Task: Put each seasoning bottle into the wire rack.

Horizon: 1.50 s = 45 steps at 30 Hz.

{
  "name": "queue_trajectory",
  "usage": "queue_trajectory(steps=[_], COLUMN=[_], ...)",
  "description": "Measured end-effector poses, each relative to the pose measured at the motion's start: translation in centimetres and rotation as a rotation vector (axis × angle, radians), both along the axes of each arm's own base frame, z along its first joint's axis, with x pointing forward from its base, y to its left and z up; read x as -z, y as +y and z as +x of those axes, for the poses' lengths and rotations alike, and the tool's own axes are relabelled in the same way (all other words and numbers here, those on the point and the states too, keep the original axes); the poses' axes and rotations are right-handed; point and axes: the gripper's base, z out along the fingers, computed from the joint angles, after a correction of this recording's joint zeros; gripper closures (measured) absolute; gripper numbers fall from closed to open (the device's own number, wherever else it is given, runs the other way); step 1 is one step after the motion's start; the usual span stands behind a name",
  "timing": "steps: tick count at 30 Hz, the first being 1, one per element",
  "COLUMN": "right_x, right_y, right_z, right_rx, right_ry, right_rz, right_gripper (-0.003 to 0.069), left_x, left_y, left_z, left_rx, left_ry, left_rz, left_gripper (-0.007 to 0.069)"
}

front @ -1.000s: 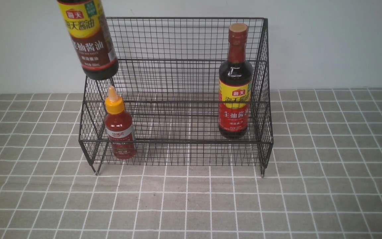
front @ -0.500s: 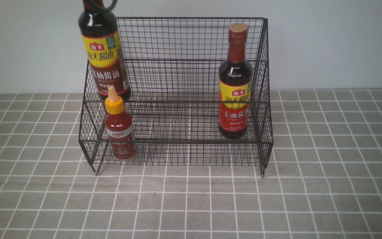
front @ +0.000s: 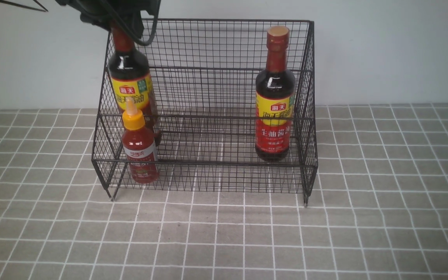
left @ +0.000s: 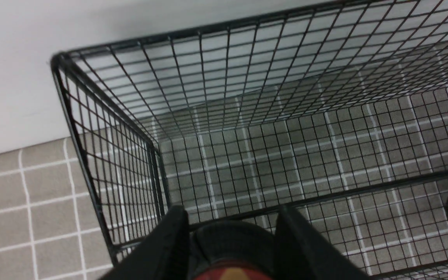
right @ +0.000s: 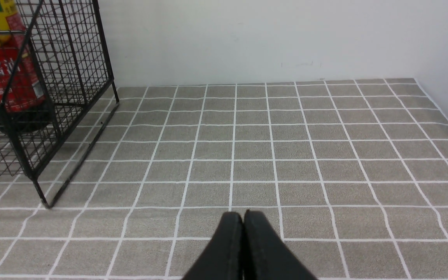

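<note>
The black wire rack (front: 212, 163) stands against the wall. A tall soy-sauce bottle (front: 130, 85) is upright inside its left rear, and my left gripper (front: 123, 21) is shut on its brown-red neck from above. From the left wrist the fingers (left: 179, 233) flank the bottle's dark shoulder (left: 230, 243). Its base is hidden behind the short red sauce bottle (front: 139, 149) with the yellow nozzle, at the rack's front left. A second soy-sauce bottle (front: 274, 105) stands at the rack's right side. My right gripper (right: 242, 214) is shut and empty, low over the tablecloth.
The grey checked cloth (front: 224, 237) stretches in front of the rack and to both sides. In the right wrist view the rack's side wall (right: 72, 58) and leg lie left of the gripper, and a white wall (right: 286, 39) closes the back.
The left soy-sauce bottle came down from above the rack's left rim into the rack, and the left gripper dropped into the front view with it. The rack shifted slightly.
</note>
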Motion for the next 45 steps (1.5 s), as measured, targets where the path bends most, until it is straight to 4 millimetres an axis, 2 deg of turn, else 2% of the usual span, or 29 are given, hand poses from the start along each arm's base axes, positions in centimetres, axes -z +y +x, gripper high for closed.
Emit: queue_trajectory(steps=[2, 4, 6, 7, 12, 14, 17, 19, 22, 28, 33, 34, 36, 41, 42, 43, 44, 45], right_x=[0.0, 0.0, 0.0, 0.0, 0.0, 0.0, 0.0, 0.0, 0.0, 0.0, 0.0, 0.0, 0.0, 0.0, 0.0, 0.0, 0.0, 0.0], right_y=[0.0, 0.0, 0.0, 0.0, 0.0, 0.0, 0.0, 0.0, 0.0, 0.0, 0.0, 0.0, 0.0, 0.0, 0.0, 0.0, 0.0, 0.0], right_z=[0.0, 0.0, 0.0, 0.0, 0.0, 0.0, 0.0, 0.0, 0.0, 0.0, 0.0, 0.0, 0.0, 0.0, 0.0, 0.0, 0.0, 0.0], right_rx=[0.0, 0.0, 0.0, 0.0, 0.0, 0.0, 0.0, 0.0, 0.0, 0.0, 0.0, -0.001, -0.001, -0.001, -0.001, -0.001, -0.001, -0.001], right_ry=[0.0, 0.0, 0.0, 0.0, 0.0, 0.0, 0.0, 0.0, 0.0, 0.0, 0.0, 0.0, 0.0, 0.0, 0.0, 0.0, 0.0, 0.0], right_rz=[0.0, 0.0, 0.0, 0.0, 0.0, 0.0, 0.0, 0.0, 0.0, 0.0, -0.002, -0.003, -0.003, -0.003, -0.003, -0.003, -0.003, -0.003], right_gripper=[0.0673, 0.0673, 0.0673, 0.0673, 0.0673, 0.0673, 0.0673, 0.0673, 0.0673, 0.0673, 0.0673, 0.0673, 0.0673, 0.0673, 0.0673, 0.0673, 0.0673, 0.0673], left_x=[0.3, 0.5, 0.2, -0.1, -0.5, -0.7, -2.1, -3.0, -5.2, -10.7, -14.4, -15.7, -17.0, -17.6, -17.4, -17.3, -16.3, -16.5], left_y=[-0.1, -0.1, -0.1, -0.1, -0.3, -0.3, -0.3, -0.2, 0.1, 1.0, 1.7, 2.0, 2.4, 3.4, 3.8, 3.8, 4.1, 4.2], left_z=[0.2, 0.3, 0.3, 0.2, -0.1, -0.2, -1.0, -1.6, -3.0, -7.4, -11.2, -13.0, -15.3, -21.1, -23.3, -23.6, -25.1, -25.5], left_rx=[-0.013, -0.024, -0.029, -0.029, -0.027, -0.022, -0.015, -0.014, -0.018, -0.018, -0.015, -0.014, -0.005, 0.001, 0.001, 0.001, 0.001, 0.002], left_ry=[0.009, 0.007, -0.005, -0.012, -0.016, -0.019, -0.046, -0.064, -0.115, -0.25, -0.345, -0.38, -0.415, -0.411, -0.407, -0.404, -0.37, -0.38], left_rz=[-0.008, -0.017, -0.022, -0.03, -0.054, -0.067, -0.089, -0.09, -0.088, -0.102, -0.12, -0.126, -0.123, -0.115, -0.114, -0.114, -0.109, -0.111], left_gripper=[0.036, 0.0326, 0.0267, 0.0209, 0.014, 0.0138, 0.0166, 0.0195, 0.0283, 0.0583, 0.0629, 0.0631, 0.0631, 0.0631, 0.0631, 0.0631, 0.0631, 0.0631])
